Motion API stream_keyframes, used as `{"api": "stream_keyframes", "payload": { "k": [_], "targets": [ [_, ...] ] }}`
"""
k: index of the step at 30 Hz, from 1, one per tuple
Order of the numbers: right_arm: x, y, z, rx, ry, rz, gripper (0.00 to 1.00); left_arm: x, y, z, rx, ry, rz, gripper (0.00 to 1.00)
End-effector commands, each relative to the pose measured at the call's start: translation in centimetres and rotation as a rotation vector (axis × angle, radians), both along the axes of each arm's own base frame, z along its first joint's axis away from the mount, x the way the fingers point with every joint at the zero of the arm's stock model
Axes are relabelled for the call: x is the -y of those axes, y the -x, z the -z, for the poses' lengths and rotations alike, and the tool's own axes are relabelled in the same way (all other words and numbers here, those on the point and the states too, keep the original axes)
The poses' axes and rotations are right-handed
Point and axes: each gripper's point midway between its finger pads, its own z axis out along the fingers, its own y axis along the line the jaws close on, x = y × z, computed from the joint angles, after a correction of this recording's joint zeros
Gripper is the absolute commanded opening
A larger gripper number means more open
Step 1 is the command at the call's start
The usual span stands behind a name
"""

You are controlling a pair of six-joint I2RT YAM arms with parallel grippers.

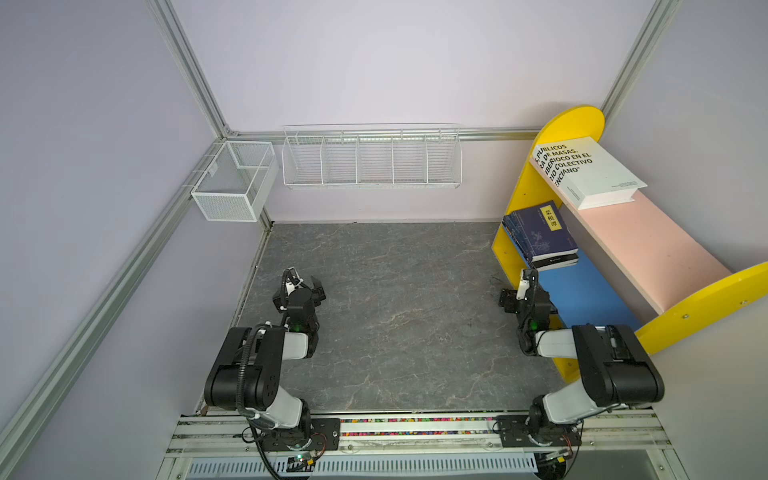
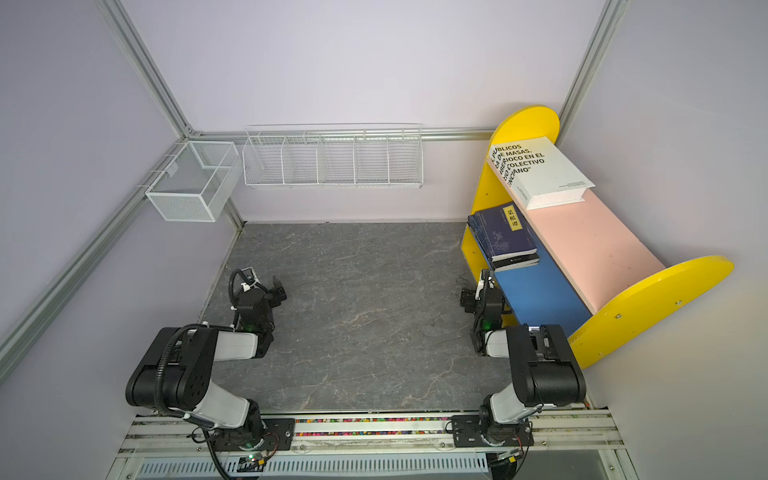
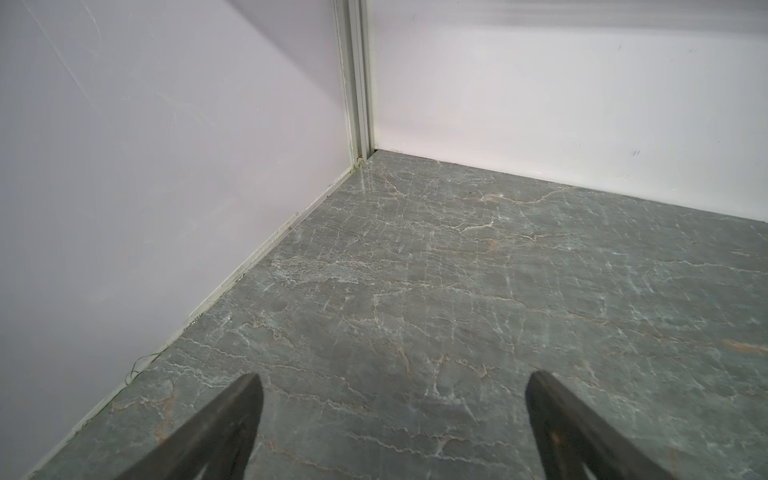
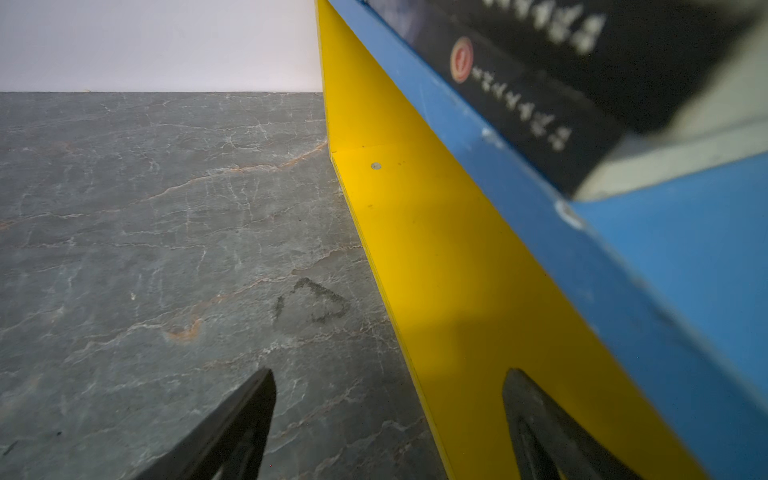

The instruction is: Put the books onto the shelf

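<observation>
Grey veined bench [image 1: 395, 324] filling the middle of both top views, pale walls on three sides. At its right edge, set at an angle, the shelf [image 1: 577, 124]: yellow rounded side panels, pink upper board, blue lower board. On the back wall, a white wire rack [image 1: 370, 164] with five compartments. In the back left corner, a white mesh basket [image 1: 232, 187], hung clear of the bench.

White book [image 1: 598, 174], thick, black lettering up, lying flat at the far end of the pink board, close against the far yellow panel. Below it, navy books [image 1: 540, 232] stacked flat at the far end of the blue board, yellow label on the top cover. Black book [image 1: 555, 262] at the bottom of that stack, spine toward the bench. In the right wrist view, black spines with blurred white lettering and a round red mark just above the blue board's edge.

Left tool [image 3: 392, 378] low over the left part of the bench, pointed at the back left corner, fingers wide apart, nothing between them. Right tool [image 4: 390, 374] low beside the shelf's front, near the stack's end of the blue board, fingers also apart and holding nothing. One finger over the bench, the other before the yellow front panel; touching or not, impossible to tell.
</observation>
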Motion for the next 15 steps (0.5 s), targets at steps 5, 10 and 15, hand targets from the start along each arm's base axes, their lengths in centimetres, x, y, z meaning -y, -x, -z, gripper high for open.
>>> {"api": "stream_keyframes", "payload": {
  "k": [5, 10, 15],
  "targets": [
    [0.09, -0.43, -1.31, 0.043, 0.03, 0.002, 0.88, 0.04, -0.32, -0.2, 0.004, -0.015, 0.01, 0.99],
    [0.13, -0.51, -1.24, 0.039, 0.026, 0.001, 0.89, 0.04, -0.39, -0.12, 0.0, -0.011, 0.013, 0.99],
    [0.12, -0.47, -1.25, 0.039, 0.028, 0.0, 0.89, 0.02, -0.33, -0.16, 0.003, -0.013, 0.012, 0.99]
  ]
}}
